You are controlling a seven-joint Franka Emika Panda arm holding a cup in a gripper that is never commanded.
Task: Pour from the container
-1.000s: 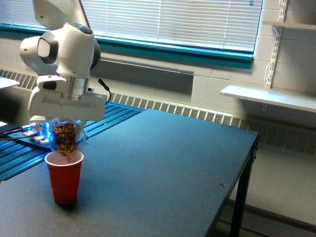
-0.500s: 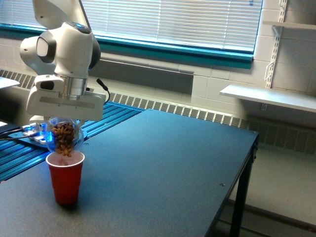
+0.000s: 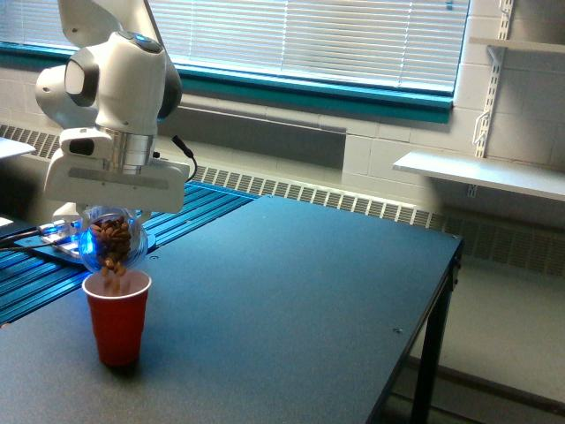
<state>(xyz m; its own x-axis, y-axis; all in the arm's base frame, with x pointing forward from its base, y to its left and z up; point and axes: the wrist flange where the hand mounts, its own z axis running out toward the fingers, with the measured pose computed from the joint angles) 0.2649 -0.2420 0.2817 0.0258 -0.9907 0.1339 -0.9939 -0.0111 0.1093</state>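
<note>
The container (image 3: 111, 240) is a clear rounded glass jar holding brown nut-like pieces. It hangs tipped mouth-down under the white arm, at the exterior view's left. My gripper (image 3: 113, 216) is shut on it from the side; the fingertips are hidden behind the gripper's white body. Brown pieces are falling from the jar's mouth into the red cup (image 3: 116, 318), which stands upright on the dark table (image 3: 291, 300) directly below. A small gap separates the jar from the cup's rim.
Blue ribbed rails (image 3: 35, 283) and a cabled device with a blue light (image 3: 66, 240) lie behind the cup at the exterior view's left. The table's edge runs along the right, with a white wall shelf (image 3: 481, 172) beyond it.
The arm has lifted slightly, raising the jar a little above the cup. Fewer brown pieces remain in the jar, and some are now falling into the cup.
</note>
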